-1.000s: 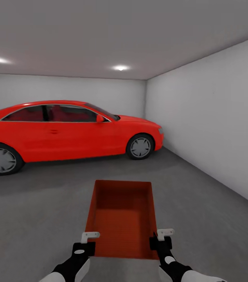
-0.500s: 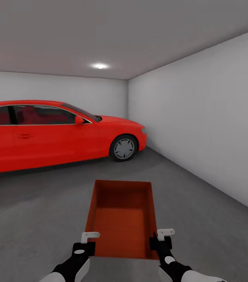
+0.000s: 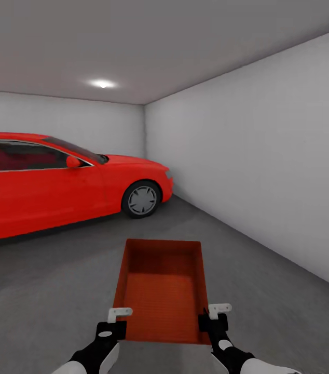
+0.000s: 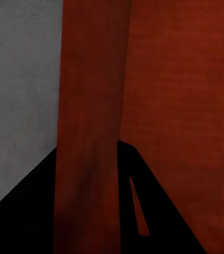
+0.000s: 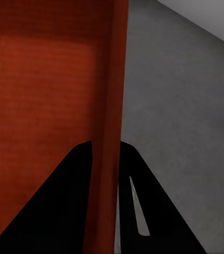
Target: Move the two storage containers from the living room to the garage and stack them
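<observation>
The left gripper and right gripper are clamped on opposite side walls of the orange-red open-top rectangular storage container, carried above the dark grey concrete floor; the glossy red car is seen from the head.

Two arms are showing low in the head view. Each forearm is wearing a glossy white shell toward the elbow end, giving way to matte black wrist housing.

Left gripper: black block body, small white angular bracket on top. Right gripper: same build, same white bracket (a mirrored pair).

In both wrist views, fingers are rendering as flat black wedges, one carrying a thin slot.
</observation>
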You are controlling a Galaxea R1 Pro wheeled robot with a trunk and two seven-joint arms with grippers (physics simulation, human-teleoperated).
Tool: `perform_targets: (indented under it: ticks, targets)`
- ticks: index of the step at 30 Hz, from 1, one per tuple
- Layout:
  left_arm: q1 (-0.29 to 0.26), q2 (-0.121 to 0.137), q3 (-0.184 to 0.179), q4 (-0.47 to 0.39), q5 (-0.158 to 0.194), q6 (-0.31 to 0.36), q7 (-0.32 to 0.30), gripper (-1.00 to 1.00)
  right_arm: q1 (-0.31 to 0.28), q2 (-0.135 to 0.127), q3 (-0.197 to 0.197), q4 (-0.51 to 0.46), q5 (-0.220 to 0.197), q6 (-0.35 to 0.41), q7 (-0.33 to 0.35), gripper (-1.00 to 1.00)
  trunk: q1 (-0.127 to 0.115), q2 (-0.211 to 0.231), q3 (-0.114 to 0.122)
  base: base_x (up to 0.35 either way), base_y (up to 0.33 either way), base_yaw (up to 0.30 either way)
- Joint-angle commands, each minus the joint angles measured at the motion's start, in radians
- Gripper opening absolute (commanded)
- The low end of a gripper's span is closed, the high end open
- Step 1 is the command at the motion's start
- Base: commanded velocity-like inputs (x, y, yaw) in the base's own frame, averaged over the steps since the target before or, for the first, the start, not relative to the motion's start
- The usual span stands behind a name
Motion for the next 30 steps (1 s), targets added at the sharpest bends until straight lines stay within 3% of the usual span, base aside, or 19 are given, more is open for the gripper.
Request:
perform_targets:
  ticks: [1,30]
  targets:
    - [0.000,0.001,0.001,0.018,0.015,0.001,0.011,-1.00,-0.002,0.001,-0.082,-0.001,-0.021,-0.052,-0.013,-1.00,0.001,-0.001,-0.001,0.321,0.000,-0.282]
    - [0.000,0.001,0.000,0.017,0.013,0.001,0.011,-1.00,-0.002,0.001,-0.082,-0.001,-0.019,-0.052,-0.013,-1.00,0.001,-0.001,-0.001,0.321,0.000,-0.282]
